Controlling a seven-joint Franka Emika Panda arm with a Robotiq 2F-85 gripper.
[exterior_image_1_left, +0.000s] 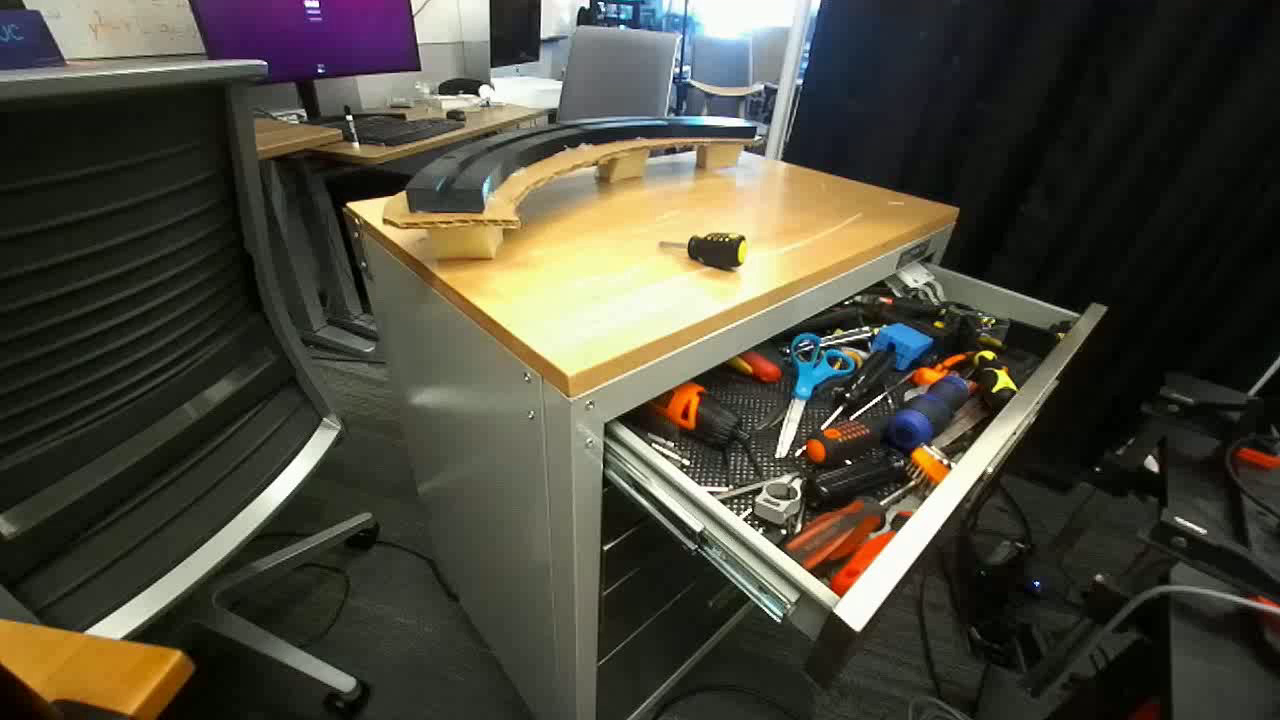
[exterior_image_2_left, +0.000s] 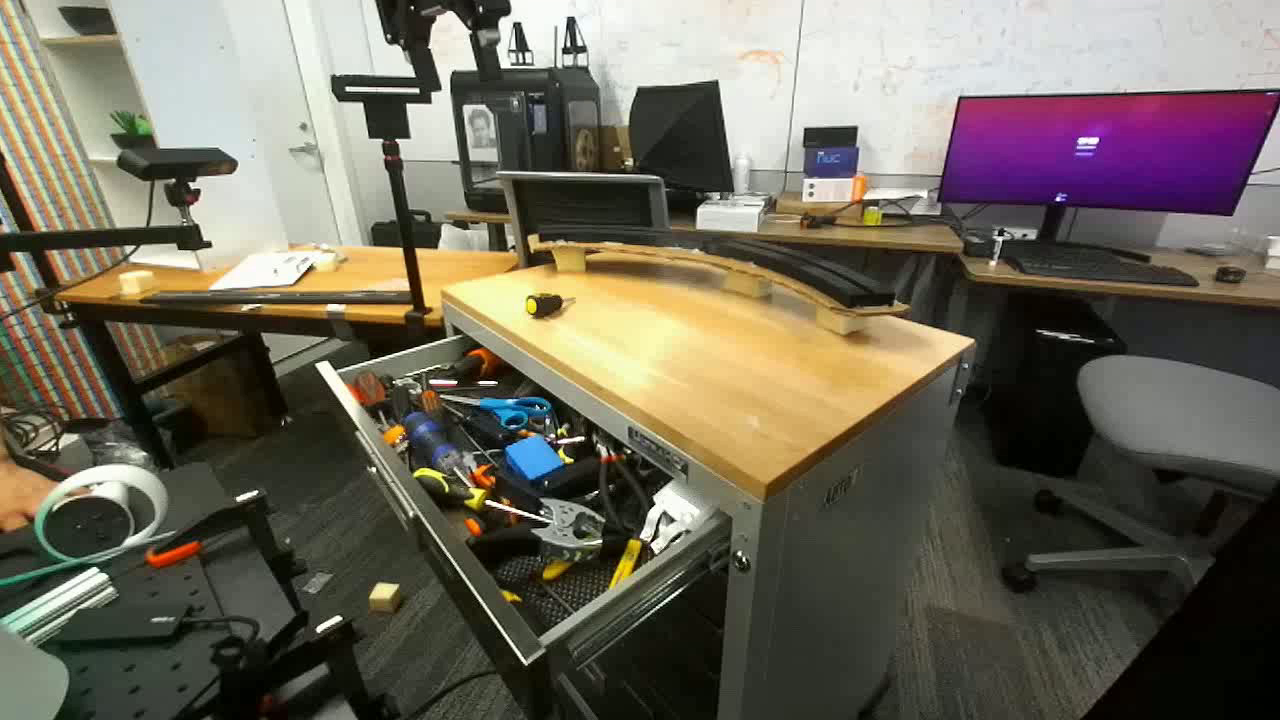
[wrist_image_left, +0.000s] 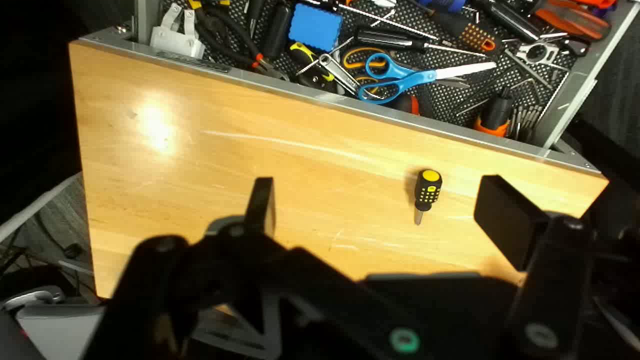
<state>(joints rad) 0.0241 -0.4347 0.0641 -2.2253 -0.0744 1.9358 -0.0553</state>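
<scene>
I held my tool (wrist_image_left: 385, 212) spread and empty above the counter (wrist_image_left: 210, 160); on it lay a stubby screwdriver (wrist_image_left: 428, 191), and below its edge jutted a drawer (exterior_image_1_left: 980, 450) holding blue-handled scissors (wrist_image_left: 422, 77).

the wooden cabinet top (exterior_image_1_left: 620, 310) is glossy and lightly scratched; on it a stubby black-and-yellow screwdriver (exterior_image_1_left: 717, 250) lies on its side near one long edge, and three pale blocks (exterior_image_1_left: 465, 243) stand apart from one another.
</scene>
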